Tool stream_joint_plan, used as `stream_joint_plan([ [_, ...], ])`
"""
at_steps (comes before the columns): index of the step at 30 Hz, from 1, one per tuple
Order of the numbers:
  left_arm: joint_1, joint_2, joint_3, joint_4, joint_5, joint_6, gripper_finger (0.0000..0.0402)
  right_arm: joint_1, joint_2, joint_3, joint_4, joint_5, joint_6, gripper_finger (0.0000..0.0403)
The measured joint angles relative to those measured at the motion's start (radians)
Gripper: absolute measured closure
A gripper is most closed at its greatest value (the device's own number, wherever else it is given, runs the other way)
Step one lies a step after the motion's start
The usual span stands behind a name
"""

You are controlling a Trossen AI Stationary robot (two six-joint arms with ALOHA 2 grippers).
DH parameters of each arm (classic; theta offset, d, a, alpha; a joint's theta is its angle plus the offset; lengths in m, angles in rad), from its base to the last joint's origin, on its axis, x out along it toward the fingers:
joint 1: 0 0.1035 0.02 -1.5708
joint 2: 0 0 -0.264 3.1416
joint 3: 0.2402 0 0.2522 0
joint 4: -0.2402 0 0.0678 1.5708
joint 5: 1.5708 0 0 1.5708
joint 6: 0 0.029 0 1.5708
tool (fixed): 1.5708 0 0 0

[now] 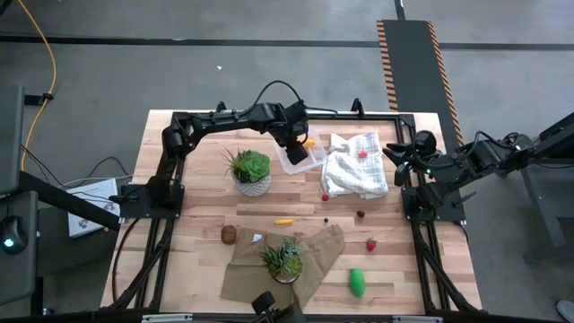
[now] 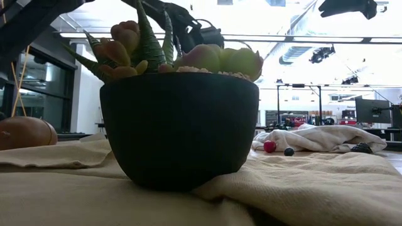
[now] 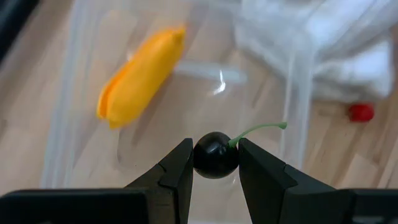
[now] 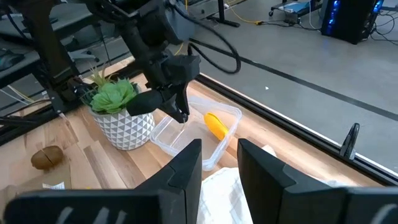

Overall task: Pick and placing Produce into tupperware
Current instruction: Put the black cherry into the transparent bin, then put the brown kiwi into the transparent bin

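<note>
One yellow piece (image 3: pixel 142 73) was already in the tupperware (image 1: pixel 300 154). Left gripper (image 3: pixel 215 163) hung over it, clamped on a dark cherry (image 3: pixel 215 155). Right gripper (image 4: pixel 219 163) idled beside the tupperware, jaws apart, empty. Most produce left: brown ball (image 1: pixel 229 235), green piece (image 1: pixel 357 282), berries

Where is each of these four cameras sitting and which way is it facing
High: overhead, straight down; both arms, tupperware.
Low: table height, behind a dark pot; an arm overhead.
Left wrist: looks down into the tupperware; left tool grips a dark cherry.
Right wrist: looks across the table; right tool empty.
Shared: the yellow piece also shows in right wrist and high.
</note>
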Motion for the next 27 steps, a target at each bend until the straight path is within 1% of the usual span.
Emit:
stream_joint_plan([
  [5, 0.000, 0.020, -0.001, -0.033, 0.005, -0.001, 0.0298, 0.000, 0.012, 0.000, 0.002, -0.006, 0.005, 0.0308],
  [15, -0.007, 0.030, -0.001, -0.023, 0.001, -0.002, 0.0295, 0.000, 0.017, 0.000, 0.004, -0.020, 0.023, 0.0308],
  [23, -0.006, 0.030, 0.000, -0.020, 0.001, -0.004, 0.0246, 0.000, 0.017, 0.000, 0.004, -0.021, 0.023, 0.0308],
  [27, -0.006, 0.030, -0.001, -0.007, 0.001, -0.004, 0.0235, 0.000, 0.017, 0.000, 0.004, -0.021, 0.023, 0.0308],
])
